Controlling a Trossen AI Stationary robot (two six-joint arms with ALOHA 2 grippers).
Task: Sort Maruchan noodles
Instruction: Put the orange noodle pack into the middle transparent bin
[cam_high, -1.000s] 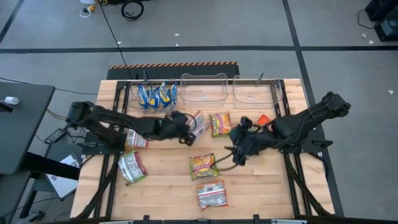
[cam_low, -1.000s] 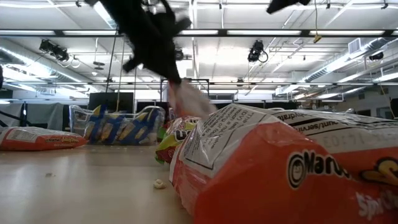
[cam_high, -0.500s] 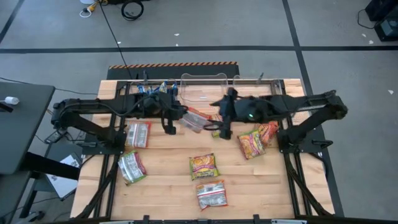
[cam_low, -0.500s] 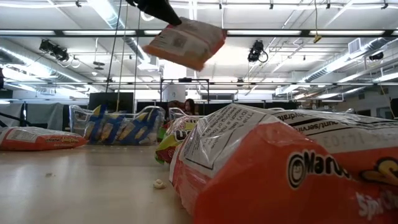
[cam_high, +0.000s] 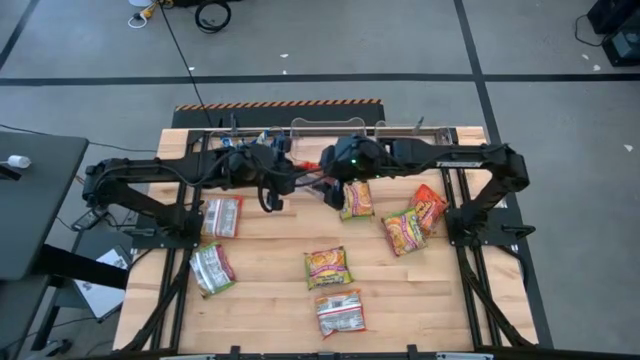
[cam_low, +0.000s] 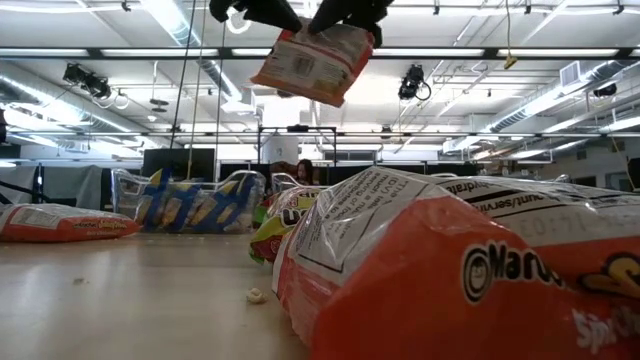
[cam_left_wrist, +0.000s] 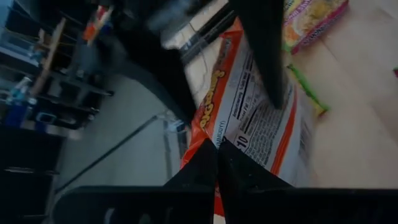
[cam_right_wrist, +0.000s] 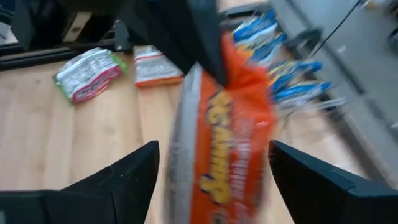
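The left gripper (cam_left_wrist: 217, 163), clamped on an orange packet (cam_low: 312, 62), holds it high over the table's (cam_high: 420, 295) far side, apparently for handover, as the right gripper (cam_right_wrist: 211, 163) straddles it, fingers apart.

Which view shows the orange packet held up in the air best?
The left wrist view: the orange packet is in the middle of it, print readable, pinched by the shut left gripper. The low view shows it hanging overhead between both grippers. The right wrist view shows it blurred between the open right gripper fingers. The high view mostly hides it under the arms.
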